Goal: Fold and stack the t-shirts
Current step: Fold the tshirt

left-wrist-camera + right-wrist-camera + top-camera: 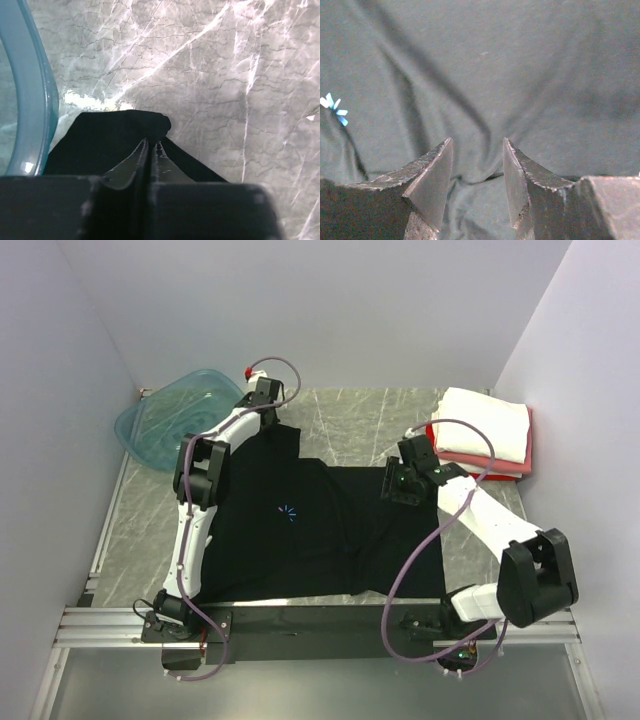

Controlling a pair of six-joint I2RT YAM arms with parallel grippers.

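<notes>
A large black t-shirt (300,540) lies spread, soft and faintly creased, across the grey veined stone table (350,420), its small blue starburst (288,512) facing up near the middle. The left gripper (151,142) has its glossy fingers pressed together on a bunched far-left corner of the black cloth, just beside the rounded rim of the translucent teal plastic tub (175,420). The right gripper (477,145) stands over the shirt's right side with its wedge-shaped fingers spread apart and rippled fabric below them. Whether its tips touch the cloth is hard to tell. At the far right rests a stack of folded shirts (485,425), plump white on top with pink and red edges beneath.
</notes>
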